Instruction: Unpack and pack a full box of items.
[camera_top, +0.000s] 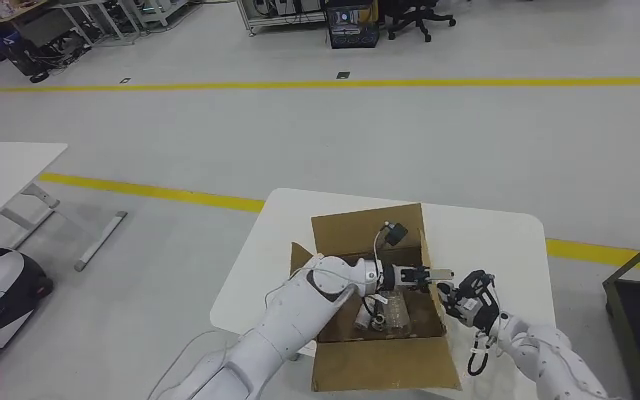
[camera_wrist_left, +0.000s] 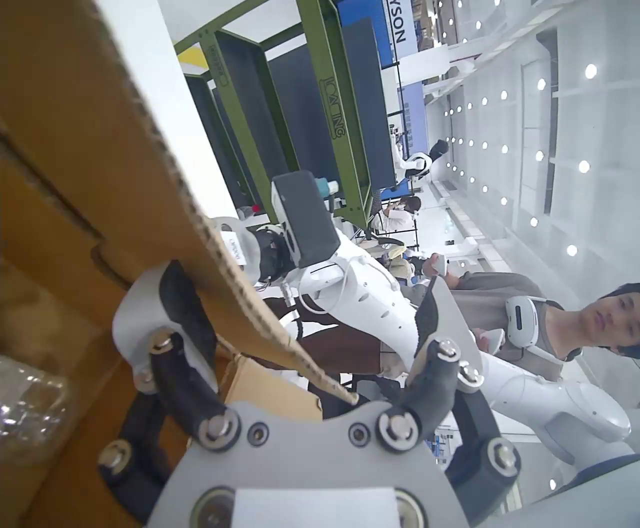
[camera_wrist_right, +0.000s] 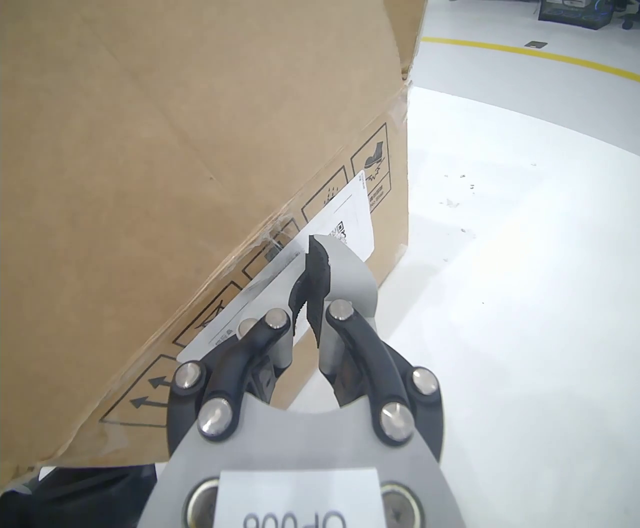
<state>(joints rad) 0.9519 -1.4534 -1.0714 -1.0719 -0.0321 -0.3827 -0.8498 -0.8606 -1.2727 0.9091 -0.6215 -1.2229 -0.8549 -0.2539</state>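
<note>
The white desk (camera_top: 500, 240) holds a big brown box (camera_top: 370, 370). It sits in the middle of the desk with its flaps open.

The box is cardboard. It is stiff but bends at the folds, and it looks light when it has little in it. The thin edge of a flap (camera_wrist_left: 100, 125) is a good place to take hold. A hard pull there could tear it.

The left arm (camera_top: 320, 290) goes across the inside of the box. The left jaws are wide open, with one finger (camera_wrist_left: 170, 310) on each side of the flap edge. They are not pinching it.

The right arm (camera_top: 540, 350) is outside, just beside the box wall (camera_wrist_right: 150, 125). The right jaws are closed with nothing in them.

On that wall is a white label (camera_wrist_right: 350, 220) with a square code and tiny print. There are little drawings too: arrows and a boot.

Clear shiny packs (camera_top: 385, 312) lie on the box floor. They look soft, crinkly and slippery, so hold them around the middle.
</note>
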